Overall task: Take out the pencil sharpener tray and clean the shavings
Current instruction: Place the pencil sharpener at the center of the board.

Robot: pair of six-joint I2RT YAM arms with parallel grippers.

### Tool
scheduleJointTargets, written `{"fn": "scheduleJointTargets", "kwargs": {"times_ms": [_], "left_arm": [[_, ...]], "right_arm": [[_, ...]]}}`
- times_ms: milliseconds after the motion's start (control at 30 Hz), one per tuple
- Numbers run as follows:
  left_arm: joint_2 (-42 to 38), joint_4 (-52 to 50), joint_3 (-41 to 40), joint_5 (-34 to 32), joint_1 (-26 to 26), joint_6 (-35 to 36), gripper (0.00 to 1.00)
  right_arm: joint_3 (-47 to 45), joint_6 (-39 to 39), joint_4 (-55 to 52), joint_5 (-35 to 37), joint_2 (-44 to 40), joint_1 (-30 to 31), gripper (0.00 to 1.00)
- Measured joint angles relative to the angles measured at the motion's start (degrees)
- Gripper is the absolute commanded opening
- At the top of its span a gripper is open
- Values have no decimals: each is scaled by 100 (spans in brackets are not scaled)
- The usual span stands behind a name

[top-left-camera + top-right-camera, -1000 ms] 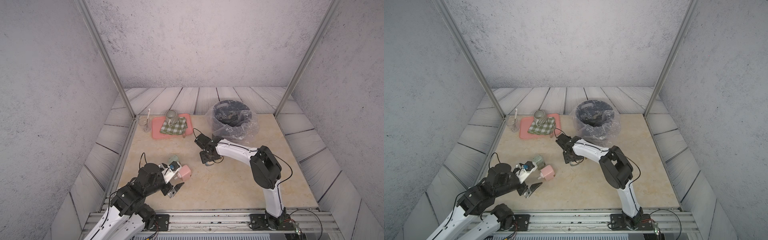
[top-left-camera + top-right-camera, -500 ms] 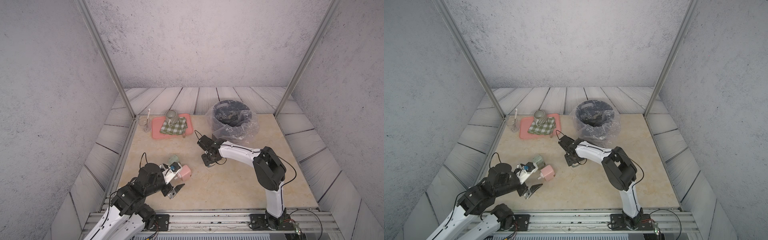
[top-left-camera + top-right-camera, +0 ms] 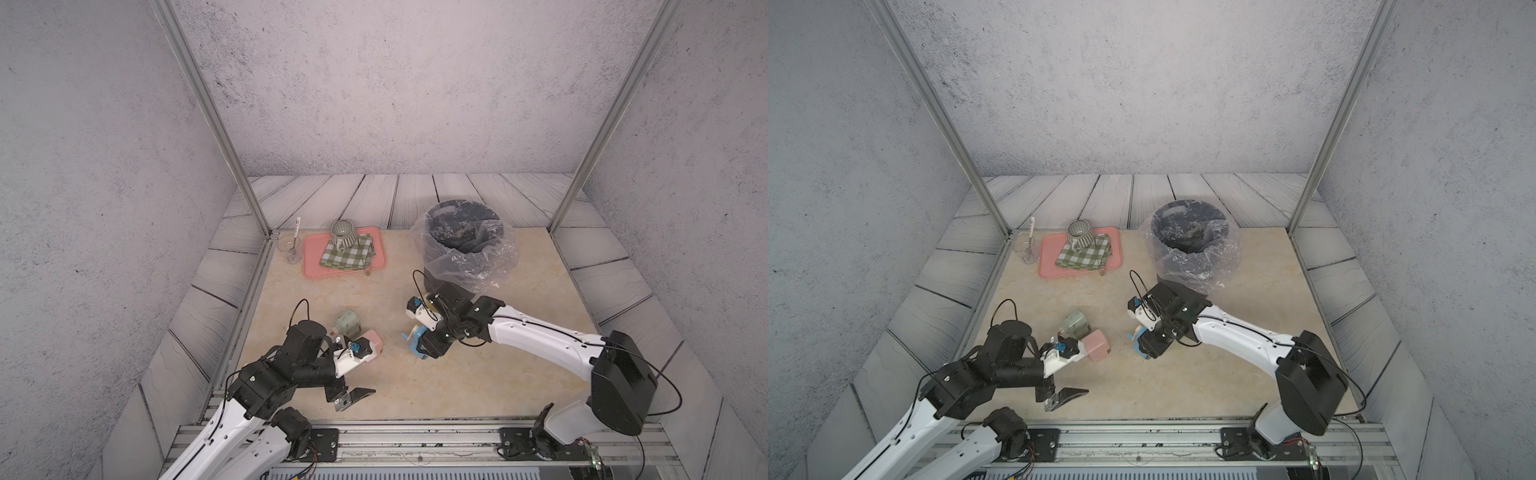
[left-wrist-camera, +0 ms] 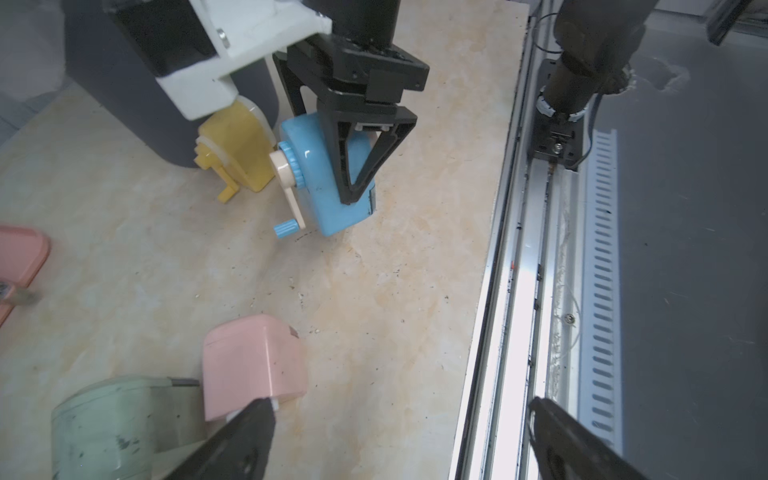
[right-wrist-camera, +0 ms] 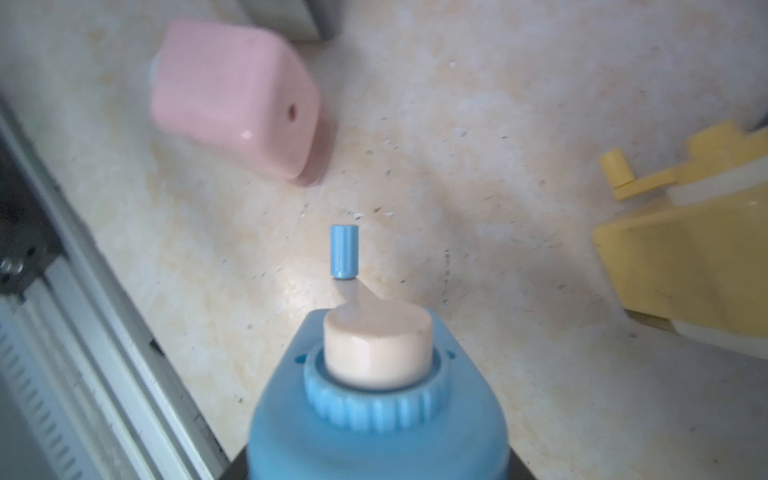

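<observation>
We are looking down on the table (image 3: 457, 395) in both top views. The right gripper (image 3: 426, 347) is clamping the blue pencil sharpener (image 4: 320, 187) across its body, jaws partway closed on its sides. The sharpener is tilting, its cream crank hanging toward the table. We cannot tell whether its lower corner is touching the surface, and we are not making out its shavings tray from any view.

The left gripper (image 4: 397, 405) is standing wide open and holding nothing. It is hovering low near the front rail, with one finger just beside the pink sharpener (image 4: 253, 365). The green sharpener (image 4: 116, 419) is lying on its side against the pink one.

The yellow sharpener (image 4: 241, 153) is sitting just beside the blue one, at the foot of the dark bin (image 3: 461, 204). A clear plastic bag (image 3: 478, 266) is lining the bin. We are noting dark specks (image 4: 316, 331) scattered on the table between the blue and pink sharpeners.

At the far left corner, a pink tray (image 3: 311, 262) is carrying a checked cloth (image 3: 347, 253) with a striped mug (image 3: 343, 232) on it. A clear glass (image 3: 289, 249) is standing just beside the tray.
</observation>
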Motion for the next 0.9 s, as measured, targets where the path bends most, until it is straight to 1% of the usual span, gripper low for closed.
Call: {"fn": "scheduleJointTargets", "kwargs": {"times_ms": [100, 167, 367, 533, 667, 800, 900], "left_arm": [[264, -188, 192, 236, 0, 271, 99], [398, -310, 308, 341, -2, 420, 99], [341, -518, 380, 413, 0, 627, 99], [90, -546, 380, 330, 0, 619, 99], [-70, -542, 380, 216, 0, 586, 99], [-129, -540, 380, 208, 0, 535, 99], [-96, -544, 385, 225, 0, 494, 99]], "right_arm": [[-417, -402, 160, -177, -323, 223, 38], [-481, -634, 186, -219, -304, 313, 38], [-256, -1231, 92, -2, 354, 599, 37], [-229, -1349, 79, 133, 577, 800, 40], [-4, -1333, 42, 385, 813, 866, 40], [144, -1340, 57, 717, 1091, 1023, 45], [151, -1327, 55, 905, 1165, 1182, 53]]}}
